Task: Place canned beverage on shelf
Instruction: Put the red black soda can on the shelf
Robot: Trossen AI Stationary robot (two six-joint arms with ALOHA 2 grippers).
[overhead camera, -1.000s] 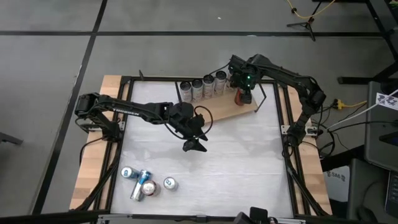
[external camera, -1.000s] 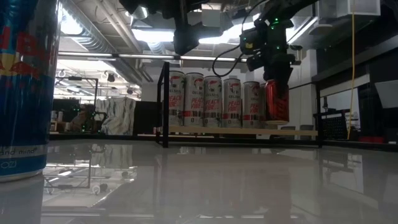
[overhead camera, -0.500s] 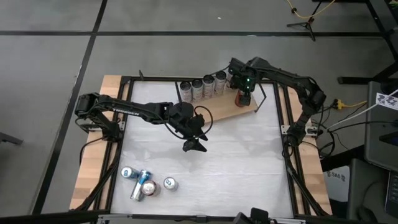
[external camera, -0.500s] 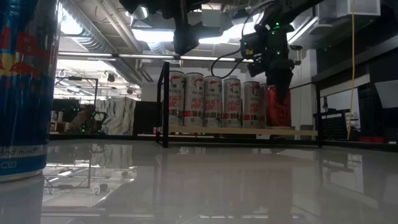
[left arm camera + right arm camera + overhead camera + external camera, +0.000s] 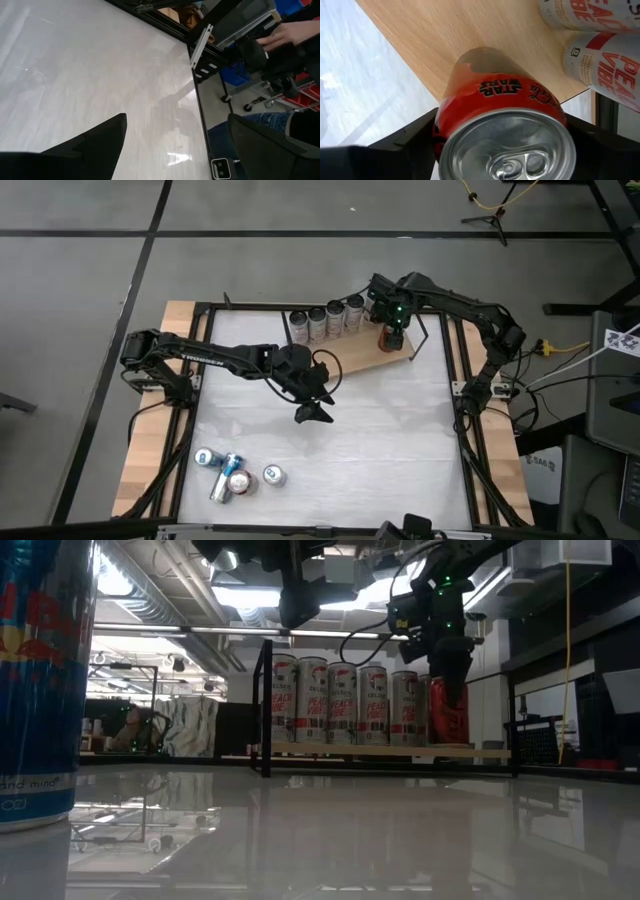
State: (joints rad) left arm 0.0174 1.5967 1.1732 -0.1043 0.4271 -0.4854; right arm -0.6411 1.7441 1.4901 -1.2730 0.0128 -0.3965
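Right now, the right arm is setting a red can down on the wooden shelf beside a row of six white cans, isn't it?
Not quite: the row has five white cans, not six, as the low view shows. The rest holds: the right gripper is at the red can on the wooden shelf.

Items I see, by colour:
- Can between my right arm's black fingers: red body, black lettering, silver top.
- Shelf: light-brown wood grain, thin black wire frame.
- Row of cans on the shelf: white with red lettering.
- Bench: white, glossy, black-edged.
- Near can in the low view: blue, with red and yellow print.
- Left arm: black.
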